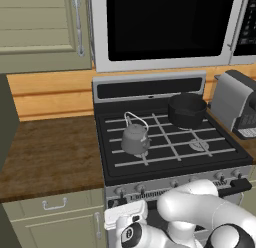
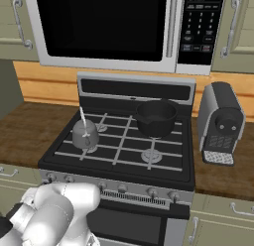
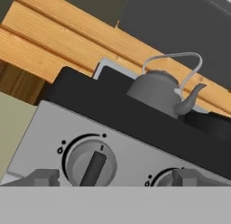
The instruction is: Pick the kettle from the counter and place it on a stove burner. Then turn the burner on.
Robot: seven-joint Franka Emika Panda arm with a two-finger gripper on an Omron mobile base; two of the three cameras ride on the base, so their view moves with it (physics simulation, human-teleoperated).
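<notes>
Stove knob [image 3: 92,165] before spread hand [image 3: 113,178], kettle [image 3: 159,89] beyond on front-left stove burner [image 1: 136,148]

A home kitchen, rendered: black gas stove [image 1: 170,137] with grey grates and a row of front knobs [image 3: 91,163], built-in microwave [image 2: 114,29] overhead, dark wood-grain counter [image 1: 47,157] over pale olive cabinet drawers [image 1: 52,204]. On the stovetop, a small grey kettle [image 1: 135,137] and a black pot [image 2: 156,117]; beside the stove, a coffee machine [image 2: 221,122] against a wood-plank backsplash [image 1: 50,94].
</notes>
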